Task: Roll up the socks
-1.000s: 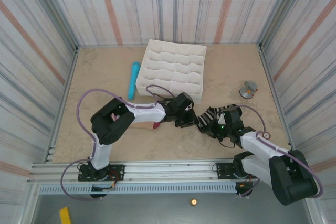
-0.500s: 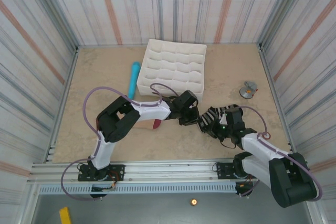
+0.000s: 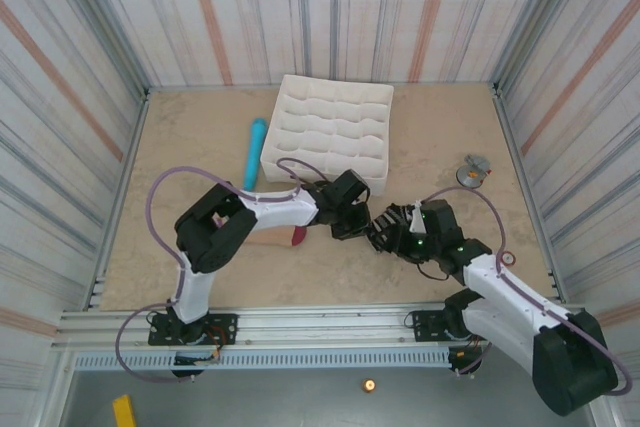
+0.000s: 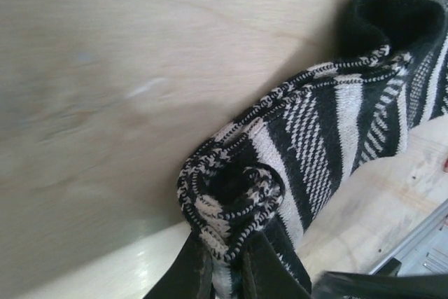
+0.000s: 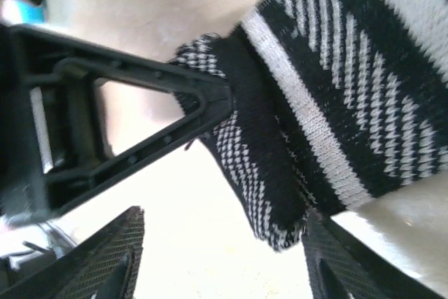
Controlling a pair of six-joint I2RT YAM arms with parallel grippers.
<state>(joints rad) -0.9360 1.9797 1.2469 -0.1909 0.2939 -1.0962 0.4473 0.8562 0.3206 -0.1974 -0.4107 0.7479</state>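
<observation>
Nearest, the right claw (image 5: 224, 267) is standing wide open, its fingers lying either side of a corner of the black sock (image 4: 315, 131) and gripping nothing. Just beyond, the left claw (image 4: 224, 274) is pinching the sock's rolled end, jaws all but closed on the fabric. The rest of the sock is lying on the table (image 3: 450, 127), about mid-table, between the two claws. One left finger is crowding close in front of the right claw. The beige sock (image 3: 297, 238) is peeking out from under the left arm, its maroon tip showing. Farther back, the tray (image 3: 330, 132) is sitting with its wavy cells showing plain white. A cylinder (image 3: 254, 152) is lying just beside its left side. A small grey thing (image 3: 473, 170) is resting near the right wall (image 3: 560, 97). Bare tabletop is stretching along the left side and the far right.
</observation>
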